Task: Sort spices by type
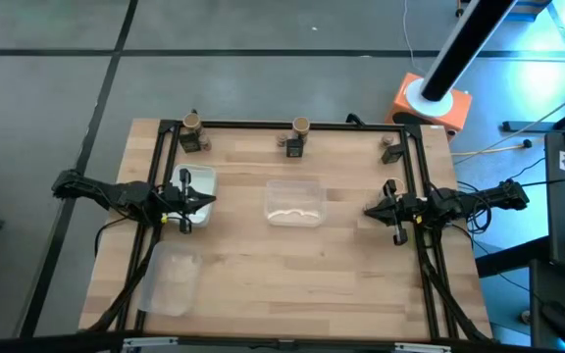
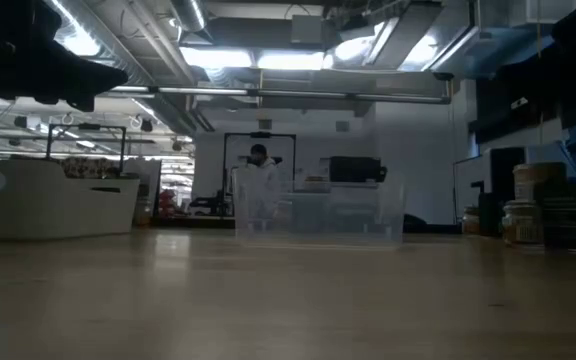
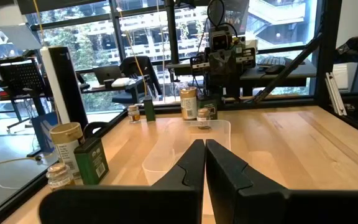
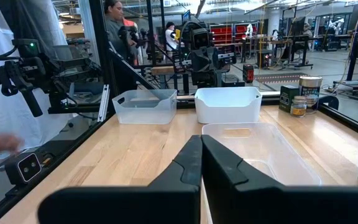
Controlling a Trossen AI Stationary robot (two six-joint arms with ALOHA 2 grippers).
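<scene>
Left gripper [image 1: 207, 201] clenched empty, arm stretched level inward from the table's left edge. Right gripper [image 1: 369, 210] likewise clenched empty, reaching in from the right edge. Spices [image 1: 295, 137] stand in three clusters along the far edge; clear tray [image 1: 294, 202] sits between the grippers.

table [image 1: 361, 275]: wood | trays [image 1: 294, 202]: two clear, one white | spices [image 1: 295, 137]: far edge

Both arms apart, fingers [image 3: 194, 163] together.
</scene>
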